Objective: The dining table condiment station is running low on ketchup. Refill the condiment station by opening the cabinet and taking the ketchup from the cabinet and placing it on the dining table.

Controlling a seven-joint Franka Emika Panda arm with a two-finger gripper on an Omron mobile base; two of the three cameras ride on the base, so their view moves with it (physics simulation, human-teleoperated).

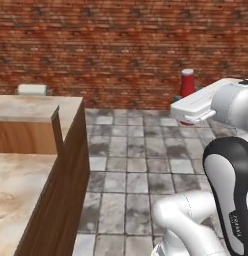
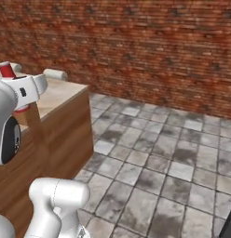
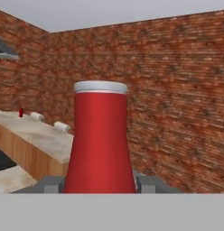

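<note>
My gripper [image 3: 99, 185] is shut on the ketchup [image 3: 100, 140], a red bottle with a pale cap that stands upright between the two dark fingertips [image 3: 50, 184]. In the left base view the ketchup [image 1: 187, 82] rises above the white hand, with the gripper [image 1: 188, 107] over the tiled floor, right of the dining table [image 1: 26, 107]. From the right base view the ketchup [image 2: 6, 69] and gripper [image 2: 17, 90] appear in front of the dining table [image 2: 57, 100], a beige marble top on a wooden front. The cabinet is out of view.
A small red item [image 3: 20, 113] stands on the dining table [image 3: 37, 135], with white seats beside it. One seat stands beyond its far edge. A brick wall [image 1: 121, 50] stands behind, with grey tiled floor [image 2: 159, 162] to the table's right.
</note>
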